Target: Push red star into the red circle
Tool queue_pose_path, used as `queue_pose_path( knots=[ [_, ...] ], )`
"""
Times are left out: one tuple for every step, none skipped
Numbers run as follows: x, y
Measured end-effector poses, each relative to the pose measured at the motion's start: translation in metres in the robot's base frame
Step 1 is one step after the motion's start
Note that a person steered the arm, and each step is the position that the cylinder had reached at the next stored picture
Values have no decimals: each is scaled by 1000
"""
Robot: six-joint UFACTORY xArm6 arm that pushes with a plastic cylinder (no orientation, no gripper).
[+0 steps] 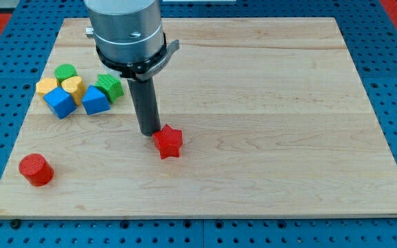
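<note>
While touching my tip [149,133], red star [168,142], no long axis, well right of red circle [35,169]; no pincer.

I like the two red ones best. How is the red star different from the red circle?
The red star has points; the red circle is a smooth round cylinder. The red star sits mid-board, right beside my tip; the red circle stands alone near the view's bottom-left corner, far from my tip. Both are red and rest on the wooden board.
</note>
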State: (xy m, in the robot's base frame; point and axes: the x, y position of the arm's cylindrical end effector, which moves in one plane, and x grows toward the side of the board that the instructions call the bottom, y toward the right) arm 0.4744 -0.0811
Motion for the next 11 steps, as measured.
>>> queue_pose_path(
  knots=[
    [-33, 23],
    [-35, 60],
    [-8, 55],
    [9, -1],
    [20, -49],
    [-7, -27],
    [-48, 23],
    [-37, 63],
    [-1, 58],
    [24, 19],
    [33, -40]
  ],
)
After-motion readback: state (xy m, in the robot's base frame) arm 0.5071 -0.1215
